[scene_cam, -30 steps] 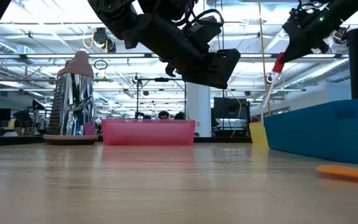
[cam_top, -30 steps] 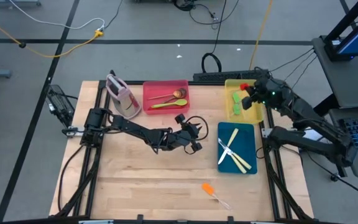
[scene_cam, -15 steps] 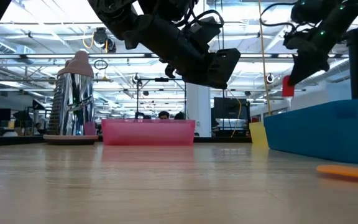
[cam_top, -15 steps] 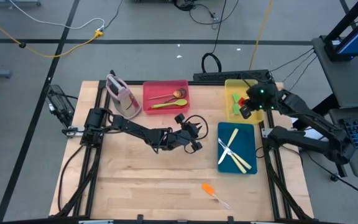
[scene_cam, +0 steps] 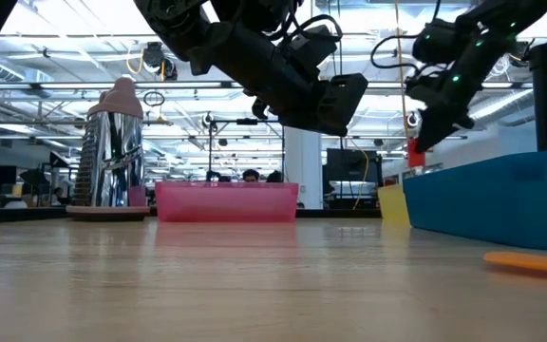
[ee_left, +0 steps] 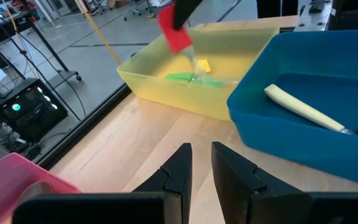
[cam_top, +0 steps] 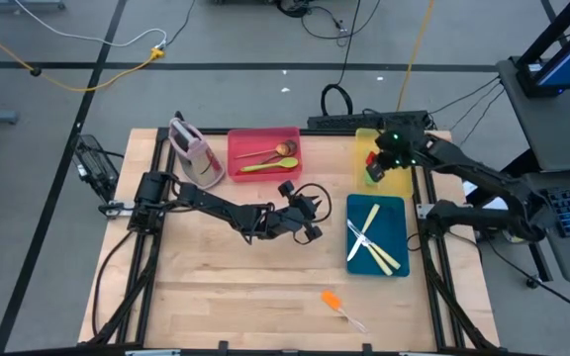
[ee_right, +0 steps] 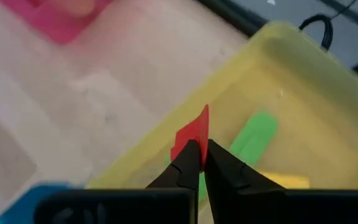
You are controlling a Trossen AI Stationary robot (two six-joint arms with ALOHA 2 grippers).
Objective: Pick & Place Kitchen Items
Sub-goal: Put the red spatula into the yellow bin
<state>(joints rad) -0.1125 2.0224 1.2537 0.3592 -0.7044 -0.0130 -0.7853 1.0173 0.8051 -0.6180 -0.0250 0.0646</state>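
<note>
My right gripper [cam_top: 374,170] hangs over the yellow tray [cam_top: 402,180] and is shut on a red-headed spatula [ee_left: 178,36] with a clear handle. A green-headed spatula [ee_right: 253,140] lies on the tray's floor below it. My left gripper [cam_top: 311,223] waits above the table's middle, empty, its fingers [ee_left: 180,168] a narrow gap apart. An orange-headed spatula [cam_top: 336,303] lies flat on the table near the front edge. Cream-handled knives [cam_top: 376,242] lie in the blue tray [cam_top: 396,210]. A wooden spoon [cam_top: 265,152] and a green spoon [cam_top: 261,166] lie in the red tray [cam_top: 237,143]. My right gripper pinches the spatula's red head [ee_right: 195,133] between its two fingertips, which come from above and point down into the yellow tray. The head's edge sticks out past the fingertips. The clear handle [ee_left: 191,62] hangs below the head, its lower end down by the green spatula.
A pink-and-grey upright container [cam_top: 193,153] stands at the far left beside the red tray. The blue tray sits just in front of the yellow tray. Black cables [cam_top: 336,99] lie behind the table's far edge.
My right gripper has carried the red-headed spatula toward the table's left and downward over the yellow tray, staying shut on it. The spatula's handle now hangs lower, inside the tray.
</note>
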